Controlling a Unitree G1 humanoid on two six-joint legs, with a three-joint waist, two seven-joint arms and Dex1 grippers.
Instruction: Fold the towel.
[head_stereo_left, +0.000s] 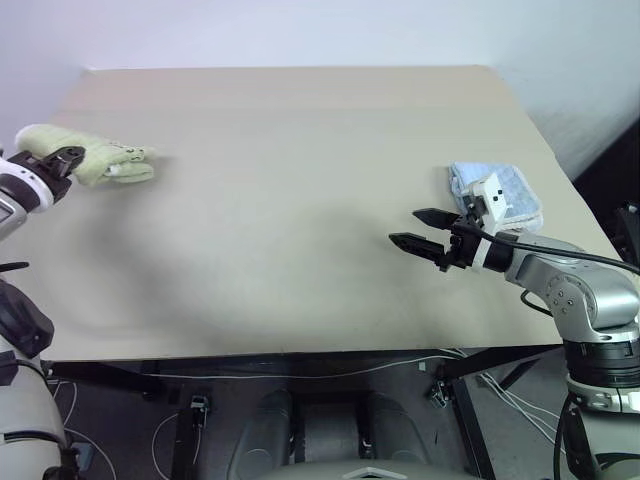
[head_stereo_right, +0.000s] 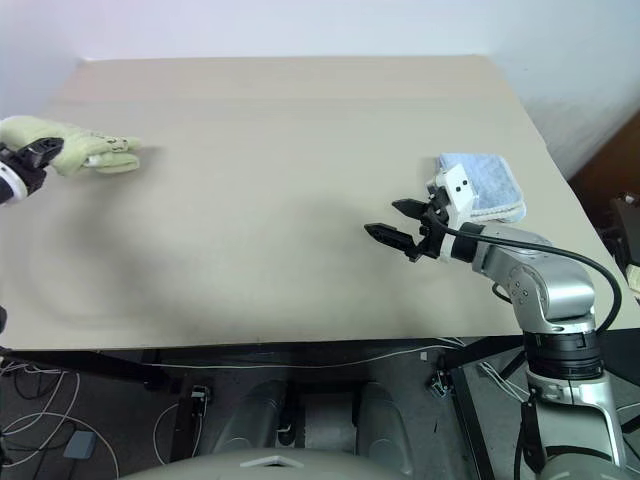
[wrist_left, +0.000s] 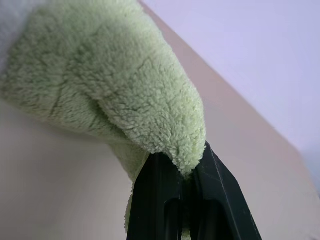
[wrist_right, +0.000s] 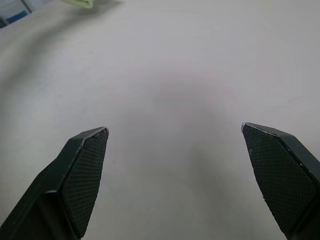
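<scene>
Beige table (head_stereo_left: 300, 200), two cloths on it.
Flat matte top, pale tan, no markings, far edge against a light wall. Yellow-green towel (head_stereo_left: 105, 160) bunched at the far-left side; one end looks to rest on the surface, the rest hard to tell. Pale blue towel (head_stereo_left: 498, 190) folded flat near the right edge, well apart from the green one. Wide bare stretch of tabletop between the two and across the whole near half.
</scene>
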